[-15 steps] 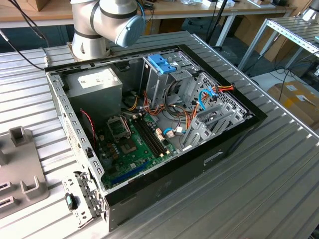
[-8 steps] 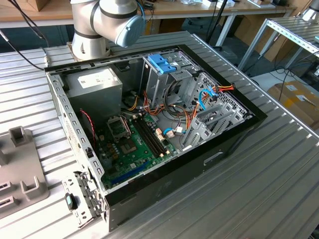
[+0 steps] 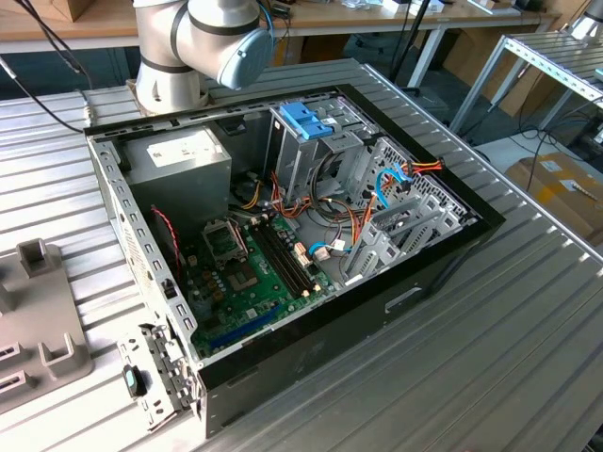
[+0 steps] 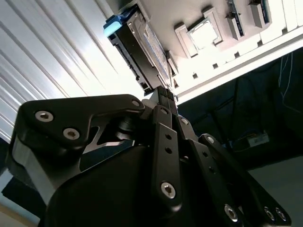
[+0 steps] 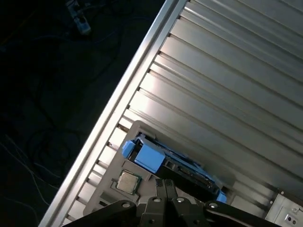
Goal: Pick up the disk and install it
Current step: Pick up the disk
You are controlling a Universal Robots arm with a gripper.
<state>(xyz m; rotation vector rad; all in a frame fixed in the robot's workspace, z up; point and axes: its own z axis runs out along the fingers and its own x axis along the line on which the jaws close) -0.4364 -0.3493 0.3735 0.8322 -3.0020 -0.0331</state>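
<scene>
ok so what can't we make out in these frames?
- Whether the claw touches the disk: in the second wrist view, the claw's own body covers the disk's near end.
- The disk's near edge: in the first wrist view, the claw overlaps it.
- Inside the cage: in the exterior view, its walls and the cables hide it.
- The grey tray: cut off by the exterior view's left edge.

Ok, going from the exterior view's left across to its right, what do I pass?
Grey fixture plate → power supply → blue bracket → red and yellow cables → cardboard box.
</scene>
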